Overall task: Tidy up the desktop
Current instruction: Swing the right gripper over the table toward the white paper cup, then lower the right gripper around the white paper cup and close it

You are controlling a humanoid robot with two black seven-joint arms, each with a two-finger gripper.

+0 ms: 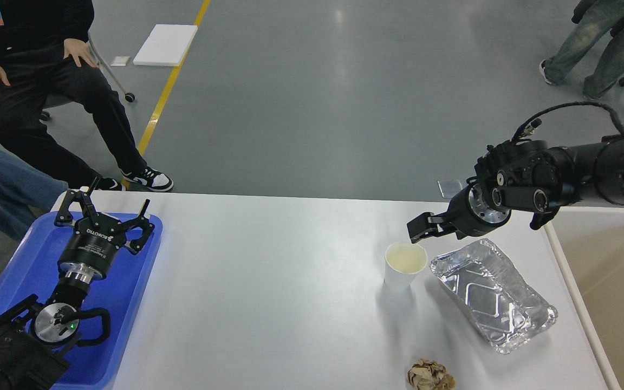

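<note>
Two black arms reach over the desktop [290,281], the large matte-white tabletop that fills the lower part of the head view and runs from the near edge up to the grey floor beyond. Nearest, at the bottom right, a crumpled brown paper wad [430,375] lies on the white surface. Just past it and to the right, a shiny foil tray [493,295] lies at a slant on the table, empty inside. Touching or just beside its far-left corner stands a white paper cup [404,264], upright, with a pale lining showing inside. On the left side a blue plastic tray [25,271] sits at the table's near-left corner, and the left arm rises over it; the left gripper [111,208] is above the tray's far end with its two fingers spread wide apart and nothing between them. The right arm comes in from the right edge, and the right gripper [419,226] hangs just above and behind the cup's rim, with nothing seen in its fingers, though whether they meet or stand apart I cannot tell. To the right of the table a beige rimmed bin [610,281] stands alongside. Farther off, a seated person in black [46,81] is at the upper left, a white foam board [166,44] lies on the floor by a yellow line, and a second person's legs [599,43] show at the upper right
</note>
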